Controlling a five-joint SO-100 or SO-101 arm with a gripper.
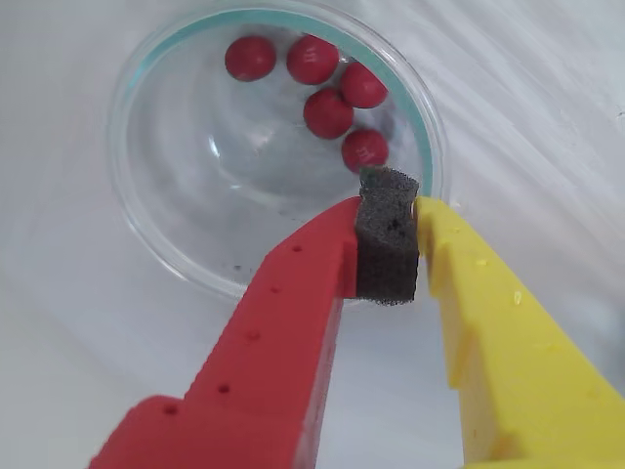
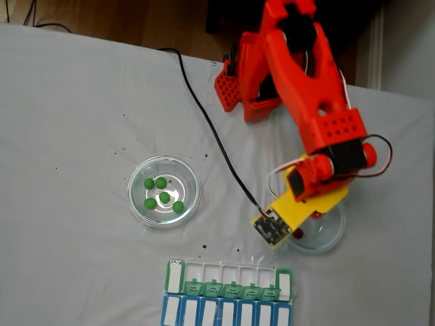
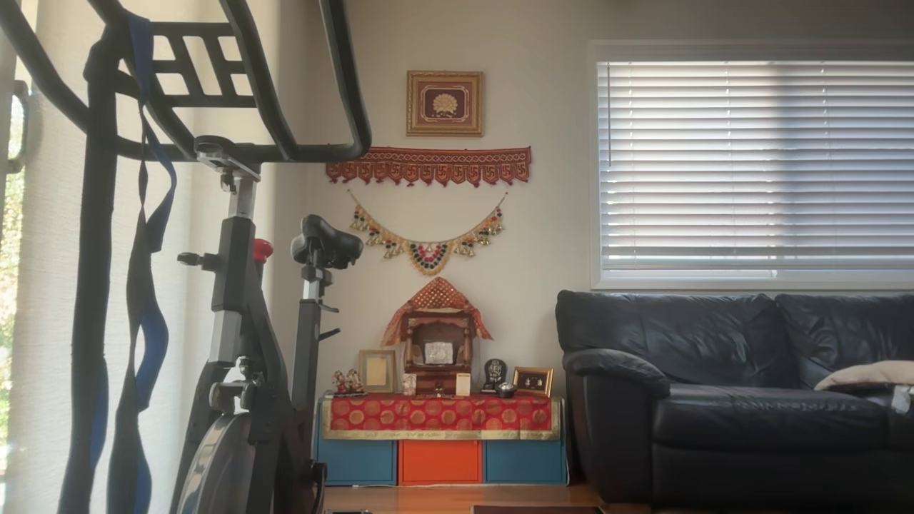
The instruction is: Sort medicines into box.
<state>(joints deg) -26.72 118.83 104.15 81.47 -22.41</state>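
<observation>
Several dark red medicines (image 1: 328, 112) lie in a clear glass dish (image 1: 161, 230) on the far side of its floor. My gripper (image 1: 391, 200), one finger red (image 1: 293, 293) and one yellow (image 1: 488, 313), hangs over the dish's near rim. It is shut, and a dark foam pad (image 1: 387, 239) fills the gap between the tips, just short of the closest red ball (image 1: 364, 149). In the fixed view the gripper (image 2: 309, 221) is over the right dish (image 2: 334, 234). Several green medicines (image 2: 163, 195) sit in the left dish (image 2: 136, 180). The box (image 2: 231, 273) lies at the bottom edge.
A white cloth (image 2: 81, 102) covers the table. The arm's red base (image 2: 245, 88) stands at the back, and a black cable (image 2: 204, 115) runs from there to the wrist camera board (image 2: 272, 227). The other view looks into a room with an exercise bike (image 3: 243, 321) and a sofa (image 3: 735, 385).
</observation>
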